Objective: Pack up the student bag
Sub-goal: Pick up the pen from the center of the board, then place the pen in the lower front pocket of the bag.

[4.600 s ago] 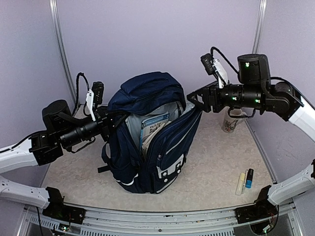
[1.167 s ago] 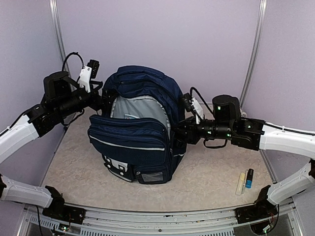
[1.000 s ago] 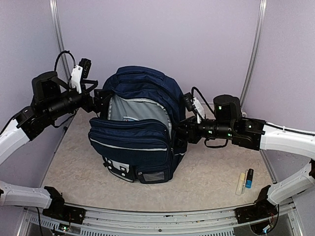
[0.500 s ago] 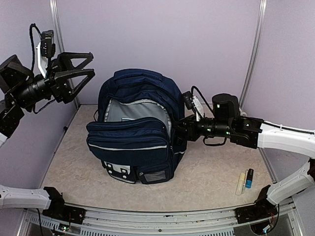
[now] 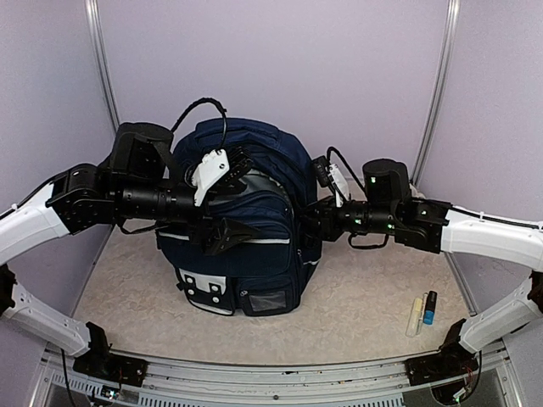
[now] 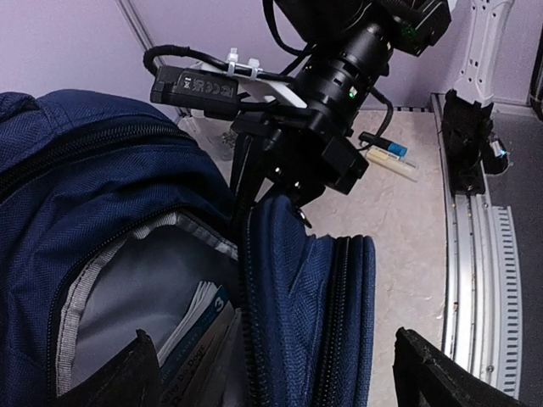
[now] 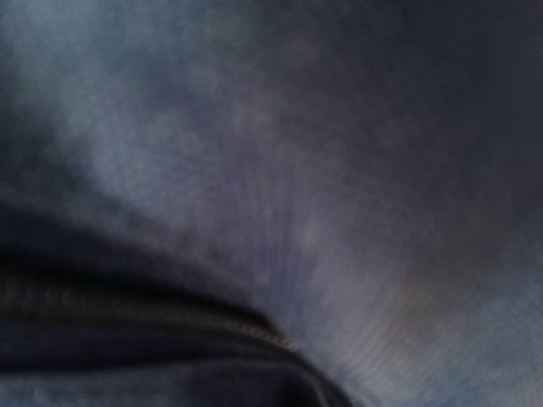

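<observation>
The student bag (image 5: 254,254) stands upright mid-table, navy with white pocket patches. Its main compartment gapes at the top, showing grey lining and books (image 6: 191,326). My left gripper (image 5: 239,197) hovers open right above the bag, its jaws spread wide on either side of the front section (image 6: 314,314), touching nothing I can see. The left gripper's (image 6: 280,381) fingertips (image 6: 127,377) only just show at the bottom edge of its wrist view. My right gripper (image 5: 309,222) is shut on the bag's right upper edge (image 6: 276,203). The right wrist view holds only blurred navy fabric (image 7: 280,195).
Two pens or markers (image 5: 422,312) lie on the table at the front right, also seen past the bag as markers (image 6: 392,157). Purple walls close in on three sides. A metal rail (image 6: 475,254) runs along the near table edge.
My left arm, raised by the left wall half a second ago, has swung in over the bag with its jaws still open. The right arm has come down over the last few seconds and its gripper has shut.
</observation>
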Robot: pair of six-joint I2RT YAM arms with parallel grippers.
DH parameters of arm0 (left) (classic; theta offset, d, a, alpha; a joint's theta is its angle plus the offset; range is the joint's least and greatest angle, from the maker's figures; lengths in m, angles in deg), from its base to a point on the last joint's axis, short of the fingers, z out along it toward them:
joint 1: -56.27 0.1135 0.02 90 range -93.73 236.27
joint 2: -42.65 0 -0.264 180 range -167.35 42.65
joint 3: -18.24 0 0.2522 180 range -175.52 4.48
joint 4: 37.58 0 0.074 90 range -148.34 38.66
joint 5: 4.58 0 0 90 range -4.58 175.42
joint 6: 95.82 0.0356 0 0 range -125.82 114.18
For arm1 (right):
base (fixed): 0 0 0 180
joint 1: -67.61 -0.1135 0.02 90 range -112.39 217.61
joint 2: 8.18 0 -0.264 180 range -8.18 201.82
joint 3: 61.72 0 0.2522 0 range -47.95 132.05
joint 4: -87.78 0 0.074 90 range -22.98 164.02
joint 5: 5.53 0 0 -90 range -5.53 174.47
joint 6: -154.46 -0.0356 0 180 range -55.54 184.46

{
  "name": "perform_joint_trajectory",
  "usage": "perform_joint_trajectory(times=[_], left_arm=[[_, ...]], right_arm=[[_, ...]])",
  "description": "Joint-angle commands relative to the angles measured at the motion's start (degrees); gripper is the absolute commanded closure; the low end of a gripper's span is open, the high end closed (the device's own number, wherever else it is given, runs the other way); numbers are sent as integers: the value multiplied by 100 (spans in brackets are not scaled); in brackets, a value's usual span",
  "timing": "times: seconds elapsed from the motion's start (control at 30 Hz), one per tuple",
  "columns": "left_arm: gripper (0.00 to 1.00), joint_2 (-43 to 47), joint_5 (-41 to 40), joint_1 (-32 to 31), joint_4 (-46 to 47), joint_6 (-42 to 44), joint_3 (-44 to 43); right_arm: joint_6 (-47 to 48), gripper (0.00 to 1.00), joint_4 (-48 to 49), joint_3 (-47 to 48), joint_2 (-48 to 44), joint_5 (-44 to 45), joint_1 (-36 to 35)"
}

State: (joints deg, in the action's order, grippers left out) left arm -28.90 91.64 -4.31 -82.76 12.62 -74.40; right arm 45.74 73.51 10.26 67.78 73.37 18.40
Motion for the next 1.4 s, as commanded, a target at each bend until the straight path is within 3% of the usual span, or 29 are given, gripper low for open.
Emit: perform_joint_trajectory(times=[0.0,0.03,0.1,0.17,0.23,0.37,0.47,0.6,0.8,1.1,1.23,1.37], left_arm=[[12,40,-661,6,-151,506,93],[19,103,-603,18,-65,530,174],[44,223,-401,35,61,559,277],[75,363,-157,45,161,603,393],[99,513,-67,53,326,615,555],[100,604,70,64,371,559,619],[100,610,125,55,420,570,638],[100,588,213,55,479,569,666],[100,505,217,22,500,507,629],[100,581,187,-79,461,473,642],[100,613,224,-108,469,487,658],[100,594,226,-121,486,518,652]], right_arm=[[231,100,-75,109,-83,-196,99],[288,96,-102,109,-135,-270,96],[408,86,-184,109,-276,-311,97],[563,71,-327,100,-491,-246,102],[744,59,-486,47,-747,-101,99],[1302,54,-599,-412,-1368,-104,93],[1536,64,-619,-818,-1741,-253,-49],[1798,73,139,-1618,-1983,-644,-497],[1929,80,828,-2004,-1322,-236,-894],[2112,73,1471,-1967,-611,705,-911],[2210,67,1546,-1921,-470,735,-911],[2244,75,1573,-1826,-339,559,-907]])
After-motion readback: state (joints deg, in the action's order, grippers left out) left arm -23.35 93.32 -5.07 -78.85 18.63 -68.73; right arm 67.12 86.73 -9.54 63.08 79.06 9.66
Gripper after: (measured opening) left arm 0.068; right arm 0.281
